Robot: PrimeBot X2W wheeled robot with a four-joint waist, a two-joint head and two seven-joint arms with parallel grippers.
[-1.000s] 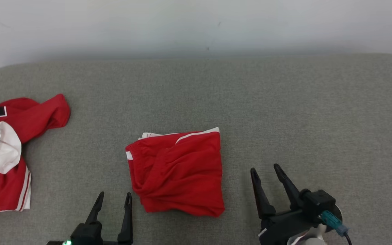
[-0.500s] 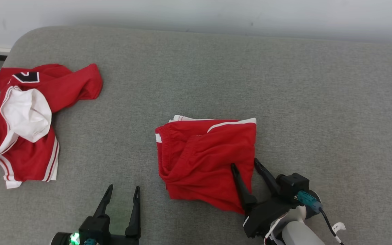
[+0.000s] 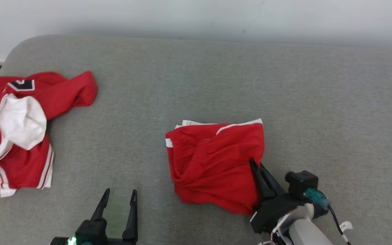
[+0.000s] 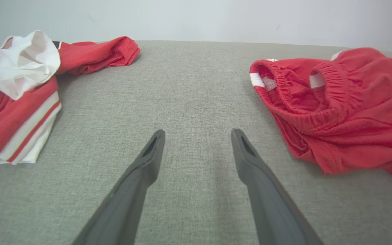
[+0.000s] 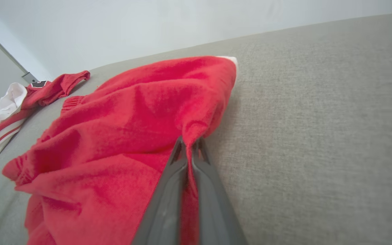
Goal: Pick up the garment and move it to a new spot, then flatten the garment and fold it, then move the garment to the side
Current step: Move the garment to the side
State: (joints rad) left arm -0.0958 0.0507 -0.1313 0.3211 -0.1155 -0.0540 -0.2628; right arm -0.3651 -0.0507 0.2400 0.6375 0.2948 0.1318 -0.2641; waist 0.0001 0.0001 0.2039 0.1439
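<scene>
Head view: the folded red shorts [image 3: 213, 163] lie mid-way on the grey padded surface [image 3: 318, 102]. The right tool [image 3: 255, 163] is pinched on their right edge. The left tool [image 3: 120, 190] is spread wide, apart from them. A red-and-white jersey [image 3: 22, 129] lies far left.

Left wrist view: fingers [image 4: 148, 160] spread over bare grey fabric.

Right wrist view: fingers [image 5: 172, 177] clamp a red fold.

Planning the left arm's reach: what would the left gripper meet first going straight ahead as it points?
Probably only bare grey cushion; the left gripper points between jersey and shorts.
</scene>
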